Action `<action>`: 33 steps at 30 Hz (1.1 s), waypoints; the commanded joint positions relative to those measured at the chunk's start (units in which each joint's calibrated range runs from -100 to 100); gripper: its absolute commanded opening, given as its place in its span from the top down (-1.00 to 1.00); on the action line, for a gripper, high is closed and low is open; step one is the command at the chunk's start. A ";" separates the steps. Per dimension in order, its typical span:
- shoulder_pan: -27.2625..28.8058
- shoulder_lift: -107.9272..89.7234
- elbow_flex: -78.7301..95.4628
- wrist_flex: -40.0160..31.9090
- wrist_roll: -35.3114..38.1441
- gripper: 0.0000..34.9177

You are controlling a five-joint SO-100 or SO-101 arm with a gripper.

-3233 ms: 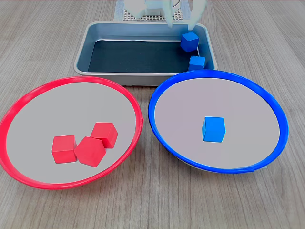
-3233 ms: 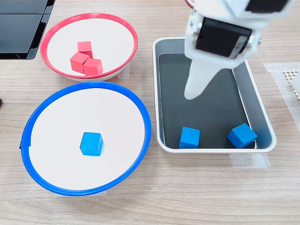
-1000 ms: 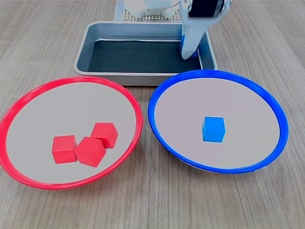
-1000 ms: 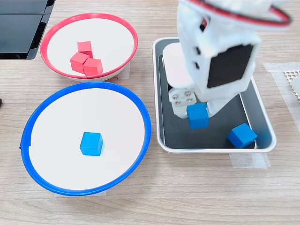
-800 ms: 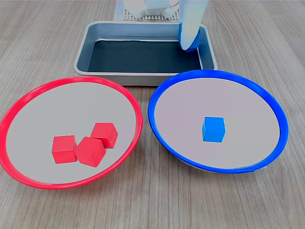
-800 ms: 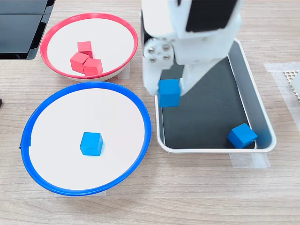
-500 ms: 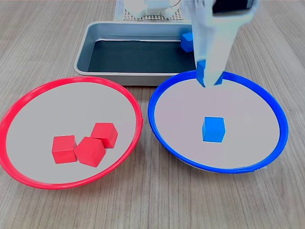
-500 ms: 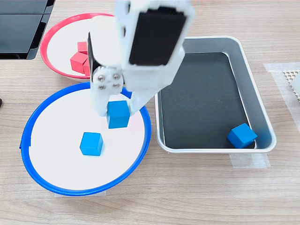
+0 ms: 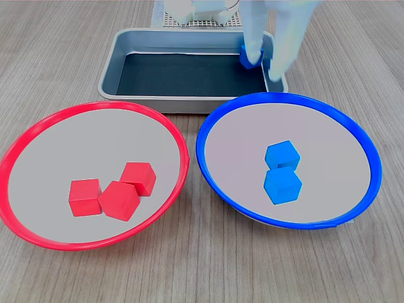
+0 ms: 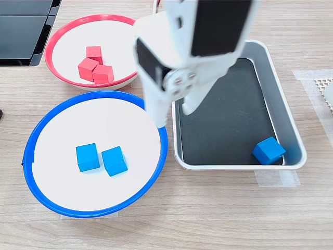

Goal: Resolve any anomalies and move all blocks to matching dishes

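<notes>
The blue-rimmed dish (image 9: 199,148) (image 10: 99,94) holds two blue blocks side by side (image 9: 281,154) (image 9: 283,185), seen also in the second exterior view (image 10: 87,157) (image 10: 114,160). Three red blocks (image 9: 117,200) (image 10: 93,66) lie clustered in the red-rimmed dish (image 9: 95,106) (image 10: 99,17). One more blue block (image 9: 249,55) (image 10: 269,150) rests in a corner of the grey metal tray (image 9: 189,101) (image 10: 234,166). My white gripper (image 9: 265,60) (image 10: 173,110) hangs open and empty above the gap between the blue dish's rim and the tray, blurred in the first exterior view.
A black device (image 10: 23,31) lies at the second exterior view's top left. A white perforated mat (image 10: 325,86) sits at the second exterior view's right edge. The arm's base stands on a mesh pad (image 9: 196,22) behind the tray. Wood table all around.
The gripper carried a blue block from the tray over the blue dish, opened and let it go. It now lies beside the first blue block, which shifted. The gripper drew back towards the tray.
</notes>
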 commanded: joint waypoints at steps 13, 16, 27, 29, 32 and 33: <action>3.03 -19.31 39.17 4.68 7.67 0.05; 0.39 -17.69 40.26 -0.11 6.54 0.04; -5.44 -16.50 43.81 -6.63 5.03 -0.05; -5.91 -16.07 44.63 -7.21 5.13 -0.06; -6.76 -15.65 45.54 -7.78 5.08 -0.07; -7.04 -15.56 45.82 -8.11 4.93 -0.07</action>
